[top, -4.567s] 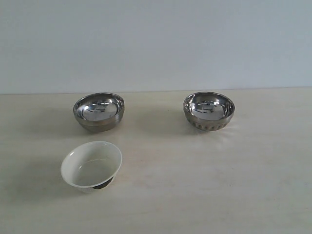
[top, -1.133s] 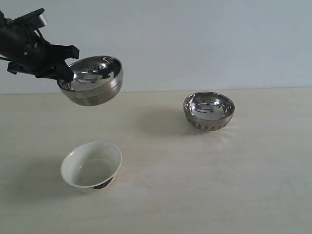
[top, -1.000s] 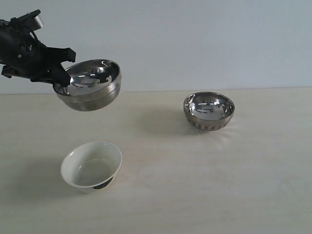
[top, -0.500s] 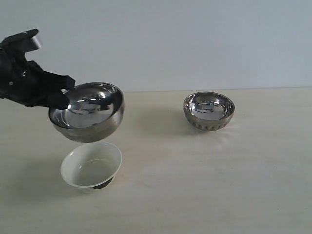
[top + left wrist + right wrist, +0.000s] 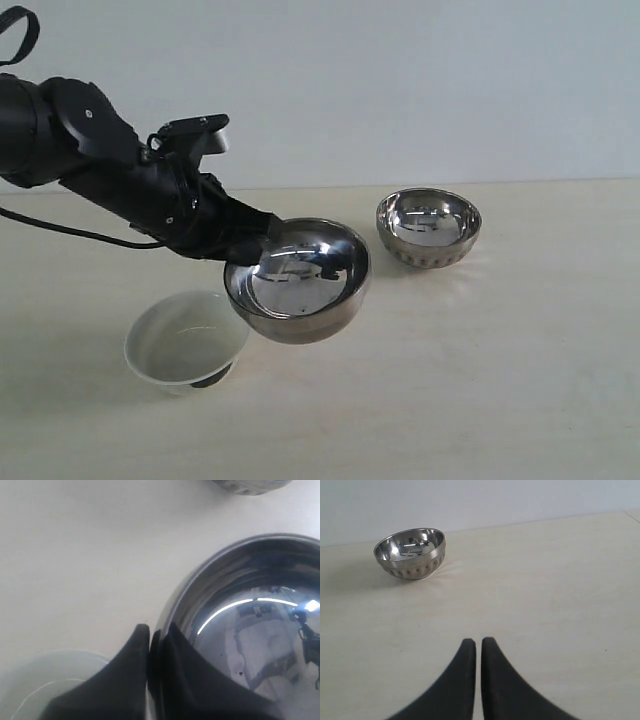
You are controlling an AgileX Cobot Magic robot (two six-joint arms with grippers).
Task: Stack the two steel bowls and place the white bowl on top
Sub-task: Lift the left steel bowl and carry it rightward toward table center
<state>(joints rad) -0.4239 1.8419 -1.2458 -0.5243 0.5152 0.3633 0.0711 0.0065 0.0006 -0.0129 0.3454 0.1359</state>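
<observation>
The left gripper (image 5: 159, 629) pinches the rim of the plain bowl (image 5: 300, 285). One finger is inside the bowl and one is outside. The arm holds this shiny bowl up over the table (image 5: 520, 390), and it tips a little. In the exterior view it hangs between the other two bowls. Its side covers a bit of the white bowl (image 5: 178, 345).

The white bowl sits on the table at the front left. The patterned bowl (image 5: 428, 228) stands upright at the back right, apart from the plain bowl.

The right gripper (image 5: 477, 645) is closed tight with nothing in it. It is over bare table, well apart from the patterned bowl.
</observation>
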